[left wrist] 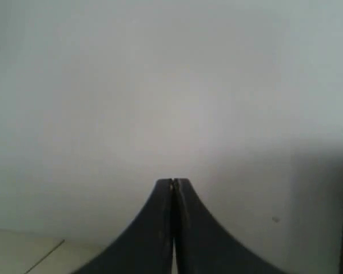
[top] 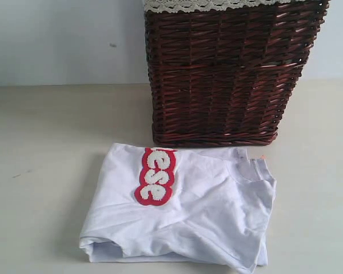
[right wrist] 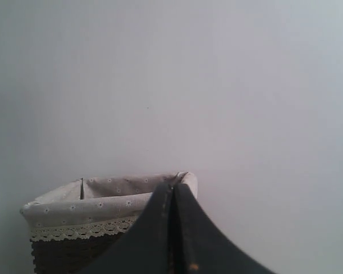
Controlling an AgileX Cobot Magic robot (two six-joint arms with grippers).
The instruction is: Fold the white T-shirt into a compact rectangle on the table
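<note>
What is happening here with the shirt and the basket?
Nothing is being handled right now. The T-shirt lies folded into a rough rectangle on the table, just in front of the basket. The left gripper and the right gripper are both shut, hold nothing, and point toward the wall, away from the T-shirt.
</note>
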